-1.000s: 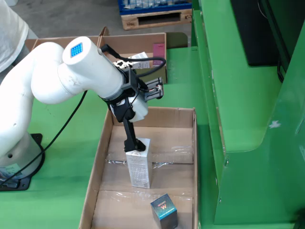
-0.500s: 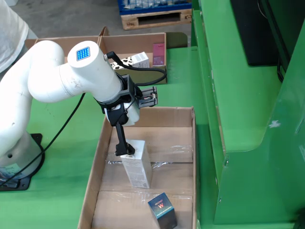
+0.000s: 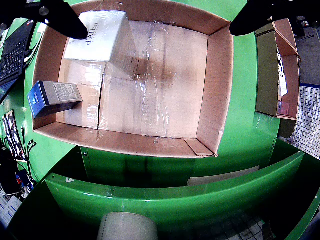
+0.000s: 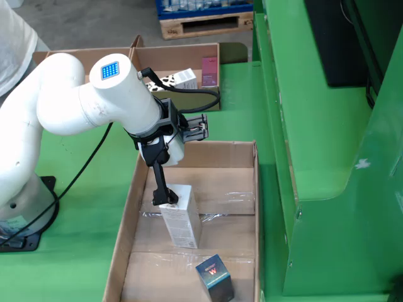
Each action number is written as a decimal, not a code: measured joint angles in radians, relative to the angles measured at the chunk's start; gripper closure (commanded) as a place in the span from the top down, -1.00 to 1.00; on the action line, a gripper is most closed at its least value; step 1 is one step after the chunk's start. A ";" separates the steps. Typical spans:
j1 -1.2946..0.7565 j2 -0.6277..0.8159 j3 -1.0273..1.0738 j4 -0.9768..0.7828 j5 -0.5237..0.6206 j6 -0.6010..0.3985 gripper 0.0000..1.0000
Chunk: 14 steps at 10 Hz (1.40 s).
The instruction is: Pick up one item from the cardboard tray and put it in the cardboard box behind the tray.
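Observation:
In the wrist view I look down into the cardboard tray [image 3: 220, 80]. A white box [image 3: 100, 37] lies at its upper left and a blue box [image 3: 52, 97] stands near its left wall. My gripper [image 3: 159, 30] is open, with its two black fingers far apart. The left finger [image 3: 60, 17] overlaps the white box's corner. In the fixed view one finger [image 4: 161, 185] reaches the top of the upright white box [image 4: 181, 220]. The blue box [image 4: 214, 277] lies nearer the front. The cardboard box [image 4: 182, 53] stands behind the tray and holds two small cartons.
A green machine frame [image 4: 327, 157] runs along the tray's right side in the fixed view. A laptop keyboard [image 3: 12, 55] lies left of the tray in the wrist view. A grey roll [image 3: 127, 227] sits at the bottom. The arm's base [image 4: 25, 214] stands at the left.

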 measured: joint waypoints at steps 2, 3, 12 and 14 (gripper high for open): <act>0.000 0.000 0.000 0.000 0.000 0.000 1.00; 0.000 0.000 0.000 0.000 0.000 0.000 1.00; 0.040 0.123 -0.003 -0.127 -0.023 0.006 1.00; 0.031 0.157 -0.003 -0.143 -0.032 0.006 1.00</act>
